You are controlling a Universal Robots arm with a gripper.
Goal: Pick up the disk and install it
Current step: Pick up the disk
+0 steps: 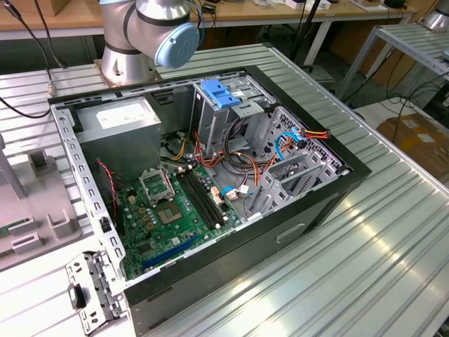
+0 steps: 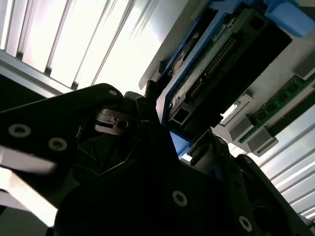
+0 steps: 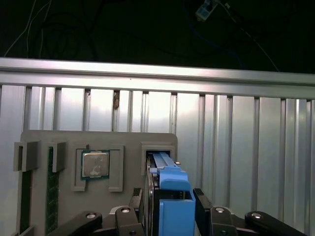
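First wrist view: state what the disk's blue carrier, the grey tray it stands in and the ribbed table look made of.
The disk: its carrier looks like moulded plastic, saturated blue, smooth with a soft sheen. The grey tray: probably plastic, matte and uniform, with moulded pockets. The ribbed table: likely aluminium, bright silvery slats with streaky reflections.

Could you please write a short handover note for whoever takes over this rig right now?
Gripper: positioned at the disk in the first wrist view. I cannot tell whether it is clamped.
Disk: standing on edge in a slot of the grey holder, not in the open computer case.
Done: the gripper is at the disk.
Left: the disk has not been lifted out of the holder, and it is not yet installed in the case.
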